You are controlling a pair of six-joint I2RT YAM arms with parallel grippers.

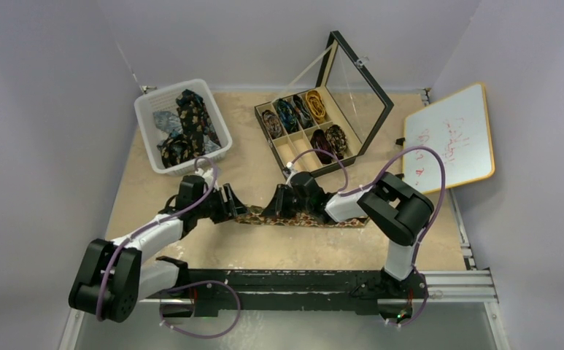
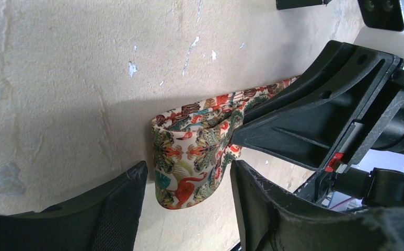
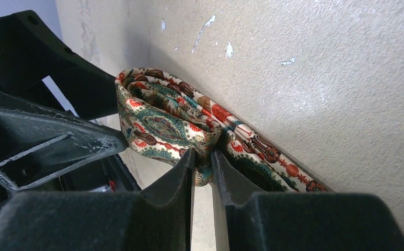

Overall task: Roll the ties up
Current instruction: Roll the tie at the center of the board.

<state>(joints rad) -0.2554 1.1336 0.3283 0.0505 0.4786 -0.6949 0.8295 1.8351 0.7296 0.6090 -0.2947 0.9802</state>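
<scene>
So my right tool (image 3: 202,157) is pinched on the tie (image 3: 158,120), left tool (image 2: 186,175) open straddling its fold, and I'd wind tight and even.

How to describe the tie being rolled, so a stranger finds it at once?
On the tan table, in front of the white basket and the black compartment box, one tie lies in a strip. The right hand pinches its folded end, beside the open left hand. Unlike the rest, it is cream with red and teal and sits in no container.
</scene>
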